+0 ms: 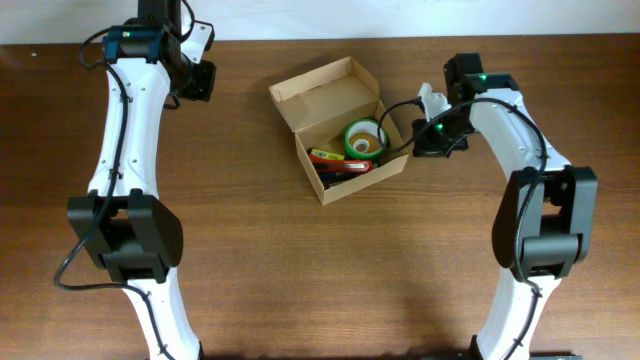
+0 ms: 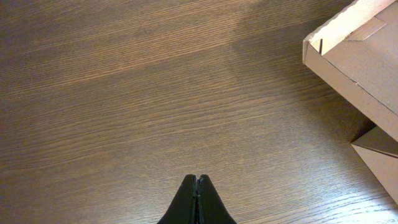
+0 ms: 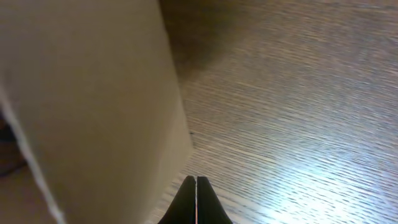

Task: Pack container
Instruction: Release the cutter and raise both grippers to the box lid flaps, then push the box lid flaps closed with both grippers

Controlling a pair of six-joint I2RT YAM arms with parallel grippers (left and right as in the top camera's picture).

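Dark brown wood-grain worktop (image 1: 300,290) fills the overhead view, pale strip (image 1: 400,18) beyond its far edge, bright light glare across the grain in the right wrist view.

We can read no text, label, number or sign; the container (image 1: 325,90) just beside the right pincer (image 3: 196,182) shows plain cardboard.

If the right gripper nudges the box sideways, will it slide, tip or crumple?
Probably slides: the container sits flat on the smooth table, its tape roll and other contents keeping weight low. The thin cardboard wall may flex. The open lid likely flops.
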